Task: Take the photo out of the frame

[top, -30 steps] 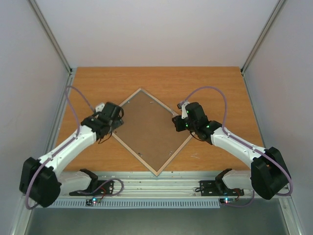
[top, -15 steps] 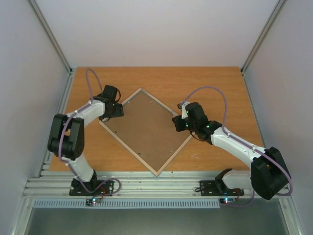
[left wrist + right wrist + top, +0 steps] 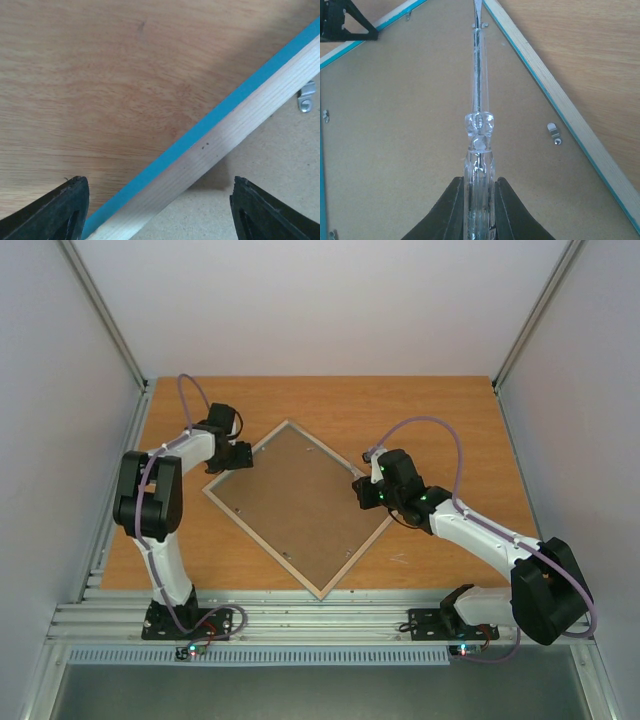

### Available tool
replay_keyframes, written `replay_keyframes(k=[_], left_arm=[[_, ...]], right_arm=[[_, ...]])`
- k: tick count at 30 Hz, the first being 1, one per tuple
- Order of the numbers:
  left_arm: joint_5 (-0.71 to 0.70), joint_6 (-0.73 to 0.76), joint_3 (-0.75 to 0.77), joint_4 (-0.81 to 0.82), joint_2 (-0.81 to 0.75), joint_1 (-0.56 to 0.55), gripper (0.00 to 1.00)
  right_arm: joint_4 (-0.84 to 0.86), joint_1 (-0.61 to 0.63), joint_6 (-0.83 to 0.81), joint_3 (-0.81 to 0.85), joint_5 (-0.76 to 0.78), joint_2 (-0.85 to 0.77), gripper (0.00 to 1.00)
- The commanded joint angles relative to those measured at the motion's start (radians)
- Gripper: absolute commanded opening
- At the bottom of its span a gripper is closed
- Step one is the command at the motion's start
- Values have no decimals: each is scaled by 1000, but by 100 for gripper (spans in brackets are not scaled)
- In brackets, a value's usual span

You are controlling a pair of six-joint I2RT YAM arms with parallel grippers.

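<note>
Your right gripper (image 3: 479, 181) pinches a clear screwdriver (image 3: 478, 100) in the air above the frame (image 3: 262, 542) lying face-down on the desk (image 3: 440, 420), but your left gripper (image 3: 157, 189) hangs spread over its edge, so prying could skid the unbraced frame.

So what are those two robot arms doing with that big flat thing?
The frame lies face down on the table, with its brown backing board facing up. The right gripper is shut on a clear-handled screwdriver, its tip in the air above the frame. The left gripper hangs open over the frame's left edge, holding nothing. The backing is in place, so the photo isn't out yet.
</note>
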Motion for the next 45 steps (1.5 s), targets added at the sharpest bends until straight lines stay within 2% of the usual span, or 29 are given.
replay_keyframes(k=[1,11,19,34,40,45], left_arm=[[65,23,25,11,23,6,75],[74,15,36,-8,49,7,49],[58,-28,-11,-9,21,7,35],[192,-180,-296,38,-142,-13,25],[205,-242,-406,58,-235,-83,24],[207,-298,-474,78,-297,-141,22]], right_arm=[[-1,-5,-6,8,15,7,1],[-5,-5,-8,10,13,7,1],[-15,-5,-8,16,9,5,1],[-30,-5,-19,28,-27,1,1],[-67,-5,-31,56,-73,15,1],[-91,-3,-39,95,-178,58,1]])
